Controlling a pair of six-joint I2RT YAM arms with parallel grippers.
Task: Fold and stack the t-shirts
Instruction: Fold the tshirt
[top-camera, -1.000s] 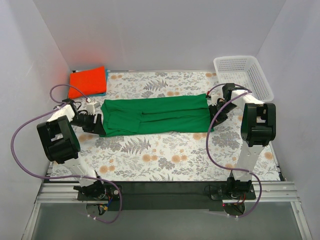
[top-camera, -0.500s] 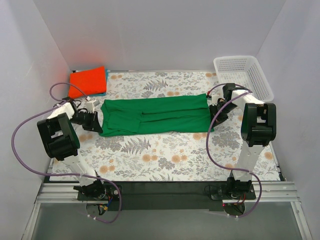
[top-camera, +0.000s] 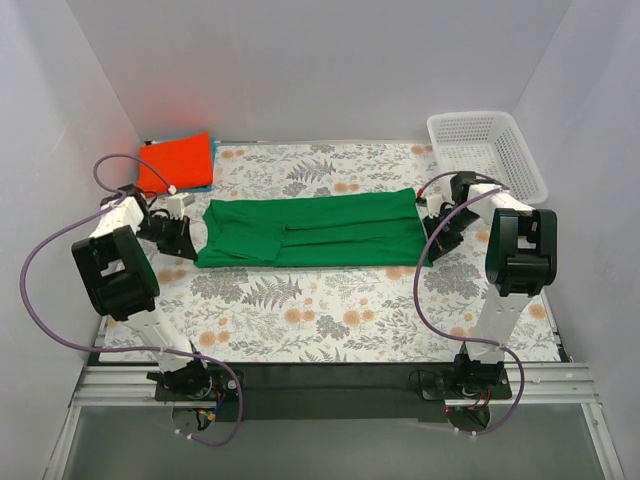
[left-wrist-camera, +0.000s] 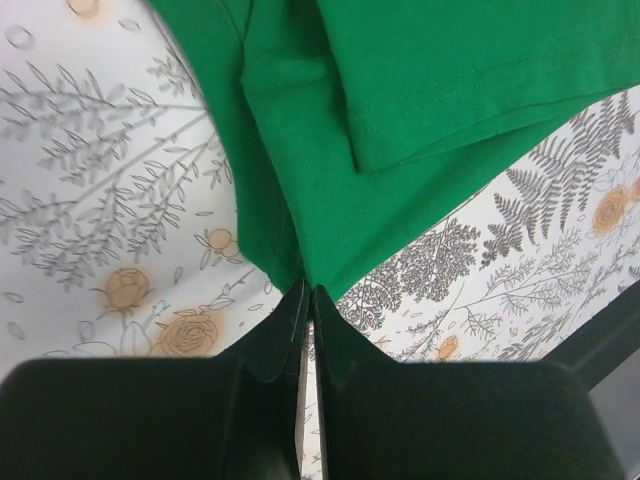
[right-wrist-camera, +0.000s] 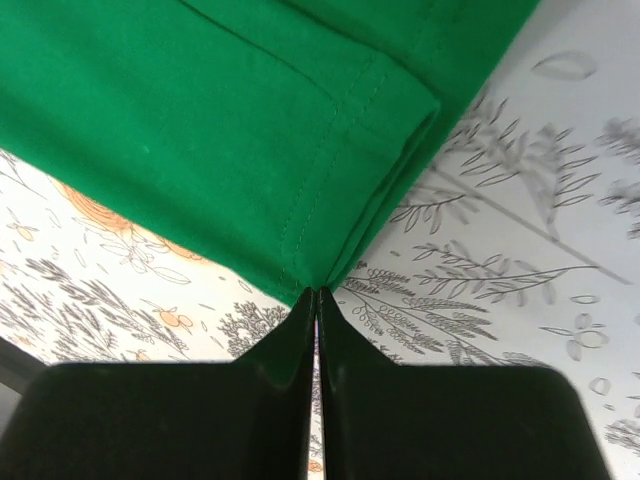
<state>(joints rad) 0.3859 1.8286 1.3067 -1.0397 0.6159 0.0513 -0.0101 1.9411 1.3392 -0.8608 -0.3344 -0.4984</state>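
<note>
L tool (left-wrist-camera: 309, 292) now tight on green tee (left-wrist-camera: 420, 120)

both arms reach low and outward, elbows bent. the left hand (left-wrist-camera: 308, 292) has its jaws pressed together on a corner of the green shirt (left-wrist-camera: 420, 90); the right hand (right-wrist-camera: 316, 292) is likewise clamped on the opposite end.

One high view, two wrist close-ups.
The top camera looks down from behind the arm bases over the whole floral table (top-camera: 320, 310). The wrist cameras look past the left gripper (left-wrist-camera: 309, 298) and right gripper (right-wrist-camera: 317, 297), close onto opposite ends of the green t-shirt (top-camera: 310, 230), which all views share.
</note>
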